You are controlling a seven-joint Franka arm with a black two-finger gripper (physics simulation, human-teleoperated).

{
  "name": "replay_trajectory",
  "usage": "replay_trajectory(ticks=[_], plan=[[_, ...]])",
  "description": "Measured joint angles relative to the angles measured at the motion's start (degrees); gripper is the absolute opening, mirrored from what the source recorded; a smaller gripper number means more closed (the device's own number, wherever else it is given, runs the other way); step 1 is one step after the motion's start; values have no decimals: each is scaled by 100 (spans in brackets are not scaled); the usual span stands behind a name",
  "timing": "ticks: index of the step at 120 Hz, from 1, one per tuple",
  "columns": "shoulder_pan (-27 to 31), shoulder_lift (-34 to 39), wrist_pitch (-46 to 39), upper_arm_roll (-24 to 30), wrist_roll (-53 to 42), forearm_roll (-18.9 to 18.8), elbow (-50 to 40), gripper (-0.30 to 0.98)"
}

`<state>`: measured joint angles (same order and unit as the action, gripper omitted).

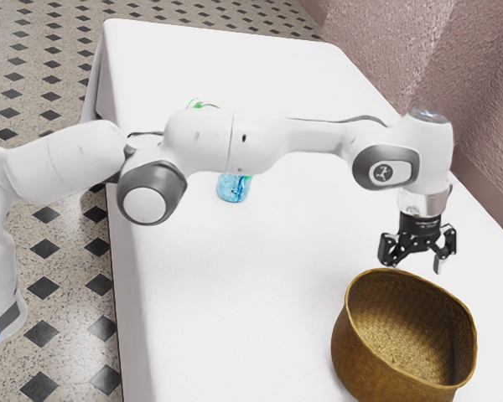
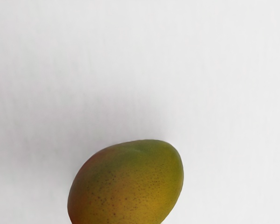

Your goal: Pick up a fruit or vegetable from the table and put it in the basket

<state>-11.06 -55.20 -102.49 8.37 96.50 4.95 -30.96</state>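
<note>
End effector (image 1: 413, 259) spread apart, holding nothing; mango (image 2: 130, 184) beneath, ungrasped. Grip, lift, placing in wicker basket (image 1: 359, 354) all remain.

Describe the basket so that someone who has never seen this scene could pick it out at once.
On the white table, look toward the exterior view's lower right, pictured just below the open fingers. There stands the basket, deep and golden brown. Its woven wall and wide mouth set it apart from the smaller, blue-patterned object.
</note>
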Motion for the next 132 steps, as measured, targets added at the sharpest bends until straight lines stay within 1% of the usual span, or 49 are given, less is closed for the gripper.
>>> replay_trajectory(ticks=[27, 50, 92, 132], plan=[[38, -14, -11, -13, 8, 302, -47, 69], [48, -50, 8, -28, 81, 394, -84, 69], [97, -247, 24, -51, 40, 325, -123, 69], [-35, -277, -123, -64, -256, 212, -97, 69]])
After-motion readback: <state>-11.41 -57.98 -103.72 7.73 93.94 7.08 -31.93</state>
